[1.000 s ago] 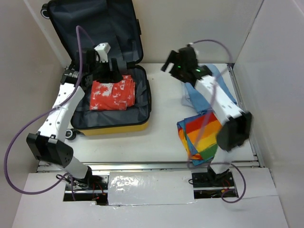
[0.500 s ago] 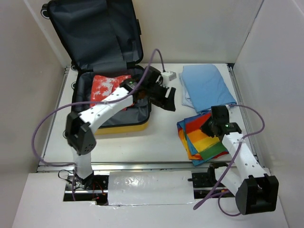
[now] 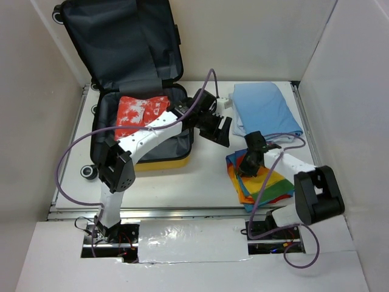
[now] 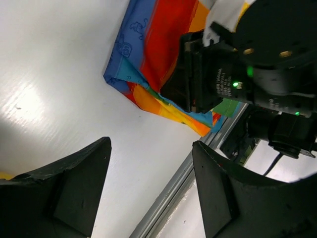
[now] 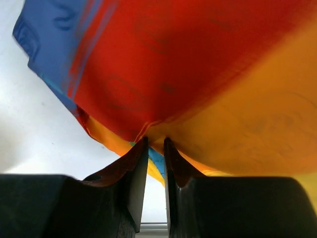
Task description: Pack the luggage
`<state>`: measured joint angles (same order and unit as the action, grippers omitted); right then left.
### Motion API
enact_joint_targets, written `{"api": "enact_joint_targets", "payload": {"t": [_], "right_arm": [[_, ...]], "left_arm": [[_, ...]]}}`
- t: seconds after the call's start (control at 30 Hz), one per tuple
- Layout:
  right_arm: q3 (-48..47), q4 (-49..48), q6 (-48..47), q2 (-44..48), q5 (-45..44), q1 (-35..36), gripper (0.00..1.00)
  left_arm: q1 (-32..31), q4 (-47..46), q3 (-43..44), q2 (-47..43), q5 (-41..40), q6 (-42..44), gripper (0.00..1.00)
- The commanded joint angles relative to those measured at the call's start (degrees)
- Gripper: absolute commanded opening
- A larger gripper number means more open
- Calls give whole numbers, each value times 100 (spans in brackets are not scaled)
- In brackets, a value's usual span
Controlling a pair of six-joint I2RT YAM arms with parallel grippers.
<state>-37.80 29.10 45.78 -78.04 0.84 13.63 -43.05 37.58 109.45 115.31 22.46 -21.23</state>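
Left arm: reaches from its base across the front left corner of the luggage, forearm running out to the right. Left pincer hangs above bare bench, jaws well apart, nothing between them.

Right arm: folded low, elbow block near the bench's front edge, forearm angled back and left. Right pincer is down on the left corner of the rainbow cloth. In the wrist view the jaws are almost together, with a small gap still between them – not yet clamped on the cloth.

Luggage: just left of the left pincer, well left of the right one. It lies open, yellow shell showing along the front edge, dark grey lining inside, with the lid standing up against the back wall. A red-and-white cloth lies in the base, toward the back. Two black wheels show, one at the front left and one at the lid's top left.

Blue cloth: folded, behind the right pincer and right of the left one.

Hard to make out – the lid's outer face is turned away. The left arm covers the right part of the base. The right wrist view is filled with blurred cloth. From above, the right fingertips are hidden by the pincer's own body.
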Motion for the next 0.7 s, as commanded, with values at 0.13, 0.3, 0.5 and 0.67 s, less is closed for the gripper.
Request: {"api": "enact_joint_targets", "payload": {"t": [0.13,0.3,0.5,0.67], "right_arm": [[-904,69,-472,-757,39,912,21],[-869,297,-789,619,-75,1089,41],[-773,1097,-808,2105,-567,914,72],[-544,1773,-299,3257,-620,721,89]], "left_arm": [[147,-58,-11,-527,-163,146,79],[165,-426,32,-220,258,339,80],[95,-523,840,843,733,796,82],[-125,-989,1165,1634,866,1350,91]]}}
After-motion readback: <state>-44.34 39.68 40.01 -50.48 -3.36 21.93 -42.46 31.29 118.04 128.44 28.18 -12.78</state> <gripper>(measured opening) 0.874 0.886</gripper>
